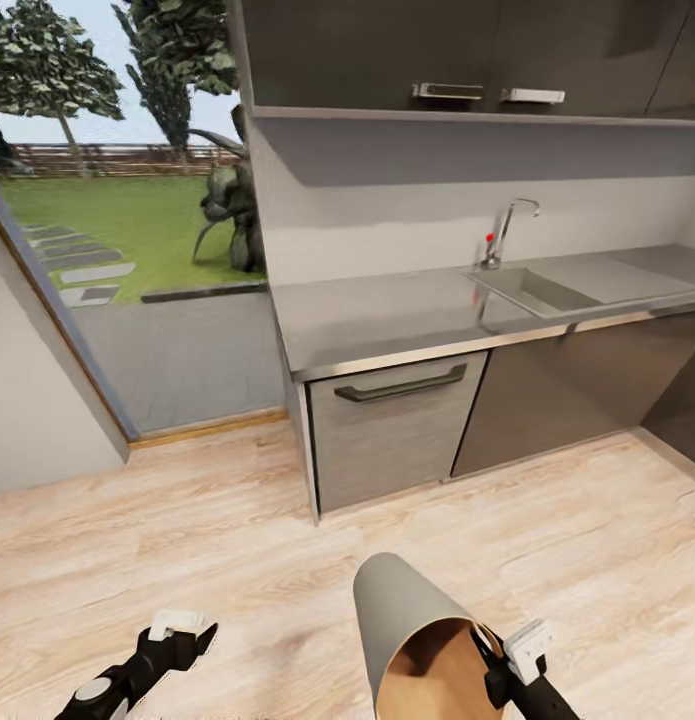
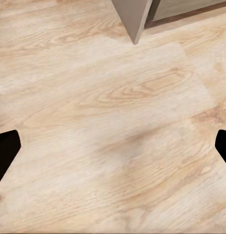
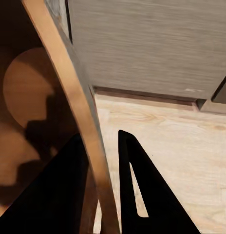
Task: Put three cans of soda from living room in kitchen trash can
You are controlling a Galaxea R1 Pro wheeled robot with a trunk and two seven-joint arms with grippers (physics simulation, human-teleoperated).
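Note:
The grey tash can (image 1: 395,606) hangs tilted low over the wood floor, its brown inside (image 1: 437,672) turned toward me. My right gripper (image 1: 505,652) is shut on its rim at the right side. In the right wrist view the rim (image 3: 78,105) runs between the two dark fingers (image 3: 137,185) of that gripper (image 3: 101,135), and the bin's round bottom (image 3: 23,87) shows. My left gripper (image 1: 183,632) is open over bare floor, its fingertips (image 2: 6,151) far apart with nothing between them (image 2: 113,148). The cans of soda are out of view.
Ahead stands the kitchen unit: a grey worktop (image 1: 387,315) with a steel sink (image 1: 532,290) and tap (image 1: 507,230), a drawer front with a dark handle (image 1: 400,385), and dark wall cabinets (image 1: 467,50). At left a glass opening (image 1: 137,250) looks onto a garden.

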